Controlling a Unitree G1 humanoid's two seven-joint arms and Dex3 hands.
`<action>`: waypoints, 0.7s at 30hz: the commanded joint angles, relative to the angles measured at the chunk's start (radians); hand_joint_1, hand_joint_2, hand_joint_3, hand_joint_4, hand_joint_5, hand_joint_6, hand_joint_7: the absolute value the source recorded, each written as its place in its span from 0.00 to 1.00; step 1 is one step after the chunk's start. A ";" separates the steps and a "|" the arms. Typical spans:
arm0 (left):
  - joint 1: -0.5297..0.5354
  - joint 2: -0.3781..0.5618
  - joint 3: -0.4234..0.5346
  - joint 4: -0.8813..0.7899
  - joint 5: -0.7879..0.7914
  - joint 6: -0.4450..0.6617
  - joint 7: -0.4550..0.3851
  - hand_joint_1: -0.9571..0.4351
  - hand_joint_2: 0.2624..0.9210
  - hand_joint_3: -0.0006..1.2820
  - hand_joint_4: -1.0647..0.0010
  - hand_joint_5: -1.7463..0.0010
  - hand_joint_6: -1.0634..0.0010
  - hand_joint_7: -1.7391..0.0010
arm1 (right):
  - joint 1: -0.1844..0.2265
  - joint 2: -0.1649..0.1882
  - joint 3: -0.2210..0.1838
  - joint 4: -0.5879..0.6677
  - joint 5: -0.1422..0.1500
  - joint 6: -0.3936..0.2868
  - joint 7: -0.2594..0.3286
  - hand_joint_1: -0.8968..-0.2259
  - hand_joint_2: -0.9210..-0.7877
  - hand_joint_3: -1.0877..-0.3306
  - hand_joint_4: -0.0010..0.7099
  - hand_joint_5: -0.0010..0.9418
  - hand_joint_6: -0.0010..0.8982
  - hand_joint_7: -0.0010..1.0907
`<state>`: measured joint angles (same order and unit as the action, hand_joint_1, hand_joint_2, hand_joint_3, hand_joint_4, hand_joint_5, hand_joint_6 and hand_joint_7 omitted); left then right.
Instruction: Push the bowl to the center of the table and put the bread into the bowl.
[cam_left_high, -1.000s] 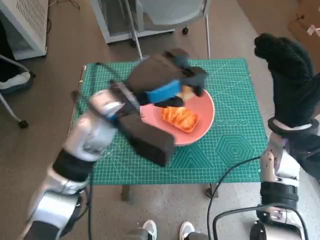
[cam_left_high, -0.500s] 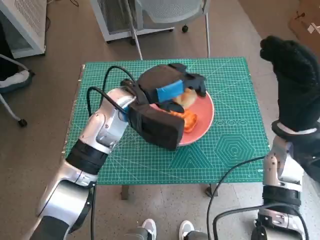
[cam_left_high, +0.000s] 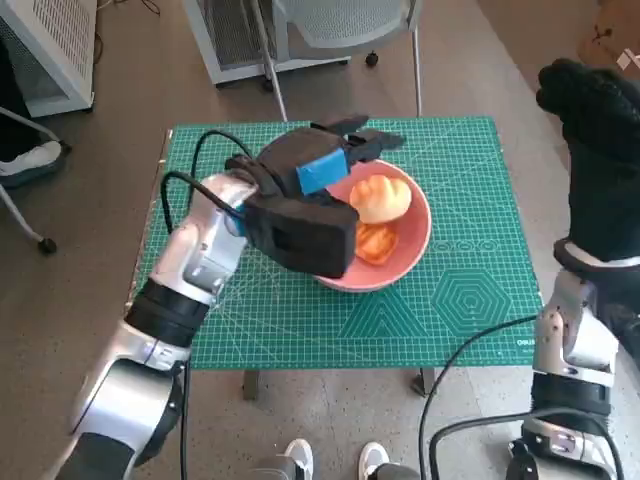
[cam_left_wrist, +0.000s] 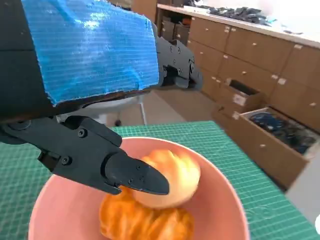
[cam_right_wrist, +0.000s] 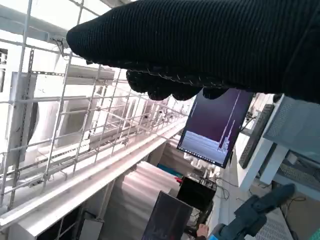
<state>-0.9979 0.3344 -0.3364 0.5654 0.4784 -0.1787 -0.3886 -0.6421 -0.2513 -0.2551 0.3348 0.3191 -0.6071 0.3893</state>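
Two golden breads fill pink bowl.

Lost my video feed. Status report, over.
Left robot hand open above bowl. Right robot hand raised off table, state unclear. Both breads in bowl. Nothing obstructing.

Head view evenly lit, soft daylight – weak shadows under the bowl and left hand on the green worktop. Wide-angle bend at the edges. Left wrist view: sharp on the blue tape, bread slightly soft, far cabinets blurred, top right corner blown out. Right wrist view – strong backlight, white glare through the wire shelving, right hand a near-black silhouette, little texture.
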 joint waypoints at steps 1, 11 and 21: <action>0.014 0.023 0.048 0.019 -0.075 -0.044 -0.027 0.15 1.00 0.07 1.00 1.00 0.94 0.96 | 0.020 -0.002 0.008 0.004 -0.007 0.016 -0.002 0.54 0.00 0.83 0.54 0.00 0.50 0.01; 0.069 0.034 0.208 0.058 -0.323 -0.178 -0.088 0.14 1.00 0.10 0.96 0.99 0.86 0.93 | -0.001 -0.003 0.017 0.017 -0.005 0.027 0.007 0.54 0.00 0.85 0.55 0.01 0.50 0.01; 0.165 0.015 0.355 -0.057 -0.559 -0.220 -0.130 0.19 1.00 0.11 0.95 0.99 0.84 0.93 | -0.023 -0.011 0.030 0.027 -0.041 0.031 -0.012 0.55 0.00 0.86 0.55 0.00 0.51 0.01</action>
<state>-0.8609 0.3544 -0.0207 0.5571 -0.0193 -0.3795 -0.5054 -0.6587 -0.2544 -0.2317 0.3464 0.3018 -0.5900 0.3879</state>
